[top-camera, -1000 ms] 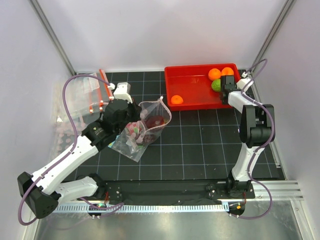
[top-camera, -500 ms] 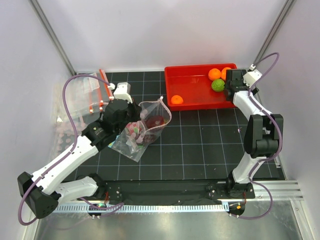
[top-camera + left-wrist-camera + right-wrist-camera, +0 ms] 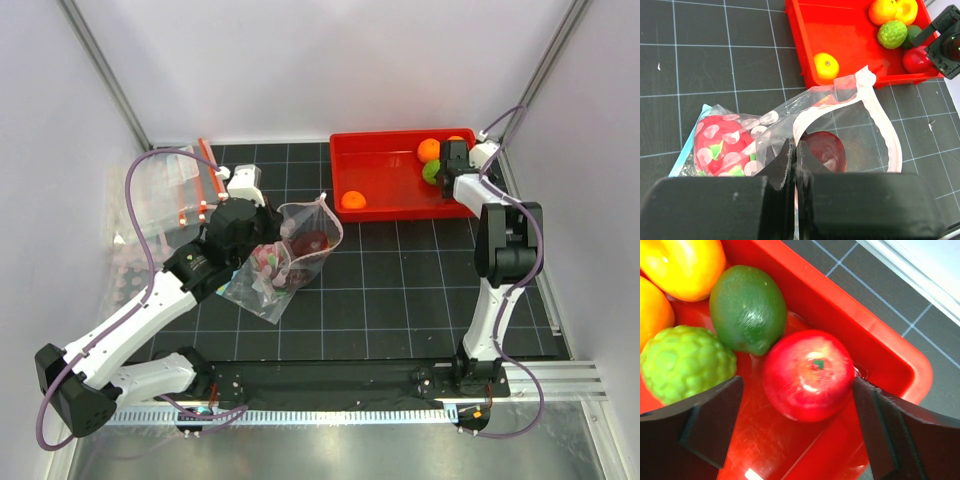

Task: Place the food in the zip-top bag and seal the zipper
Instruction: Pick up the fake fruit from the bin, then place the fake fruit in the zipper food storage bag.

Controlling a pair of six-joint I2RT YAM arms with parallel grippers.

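The polka-dotted zip-top bag [image 3: 288, 256] lies mid-table with its mouth held up and open. My left gripper [image 3: 794, 150] is shut on the near edge of that mouth, beside the pinkish zipper [image 3: 885, 131]. Inside the bag are a pink dragon fruit [image 3: 715, 145] and a dark red round fruit [image 3: 827, 150]. My right gripper [image 3: 800, 390] is open in the right end of the red tray [image 3: 385, 190]. Its fingers [image 3: 715, 415] straddle a red apple [image 3: 807, 372] without gripping it.
Also in the tray are a dark green lime [image 3: 747, 307], a bumpy light green fruit [image 3: 685, 362], orange and yellow fruits [image 3: 882, 10] and a lone orange [image 3: 826, 65]. A plain clear bag [image 3: 160, 195] lies at the far left.
The right arm swung out towards the tray's right corner, then came back left and lower over the fruits. The left arm and the bag have not moved.
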